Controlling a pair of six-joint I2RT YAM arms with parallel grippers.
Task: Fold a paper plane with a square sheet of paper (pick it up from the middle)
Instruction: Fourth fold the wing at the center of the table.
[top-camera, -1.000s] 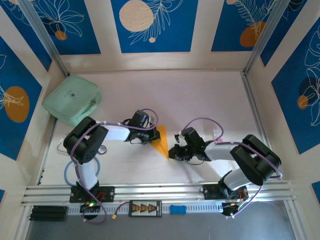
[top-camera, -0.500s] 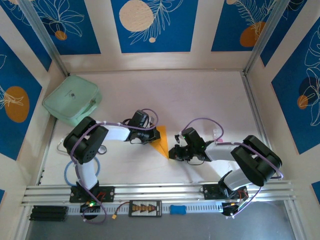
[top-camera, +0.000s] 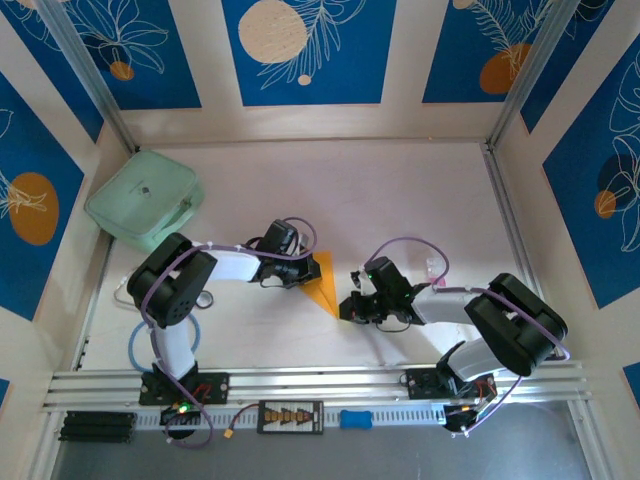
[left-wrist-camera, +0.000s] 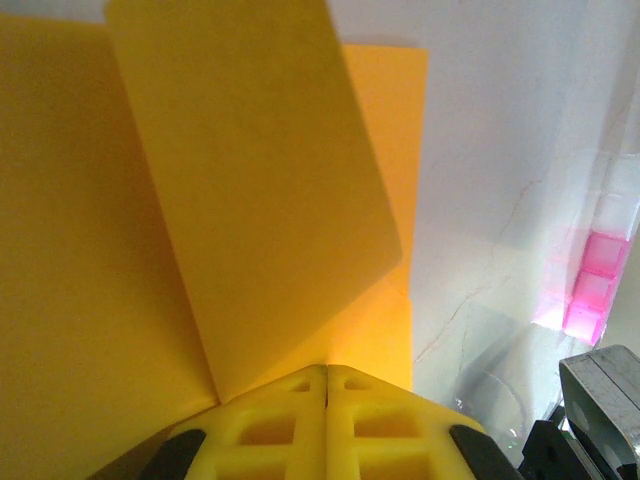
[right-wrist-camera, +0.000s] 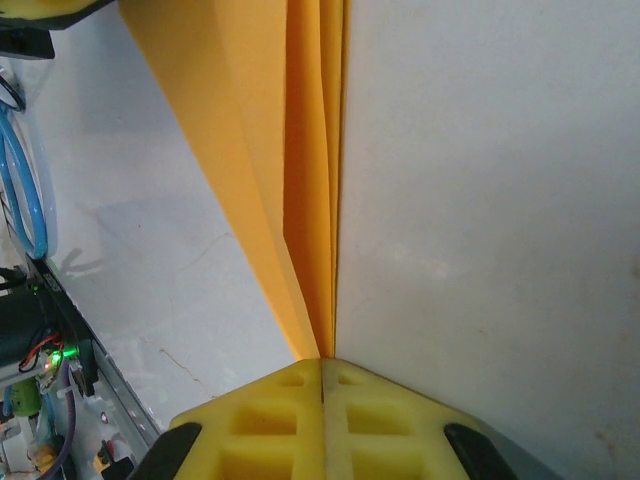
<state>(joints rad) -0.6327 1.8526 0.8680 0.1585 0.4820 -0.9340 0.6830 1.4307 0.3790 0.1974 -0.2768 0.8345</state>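
Item 1, sheet of paper (top-camera: 323, 283): orange-yellow, folded to a narrow pointed triangle, lying mid-table between my two grippers; its left edge is hidden under my left wrist

Item 2, left gripper (left-wrist-camera: 327, 378): yellow fingertips pressed together, clamped on the paper's edge; a loose flap stands up from them; the paper is cut off at the top and left of this view

Item 3, right gripper (right-wrist-camera: 322, 372): tips closed, pinching the point where the stacked folds run in

Item 4, mint-green case (top-camera: 145, 210): far left corner of the table (top-camera: 400, 190), well apart from the paper; small dark mark on its lid, too small to read

Item 5, pink object (left-wrist-camera: 592, 288): blurred, its kind unclear
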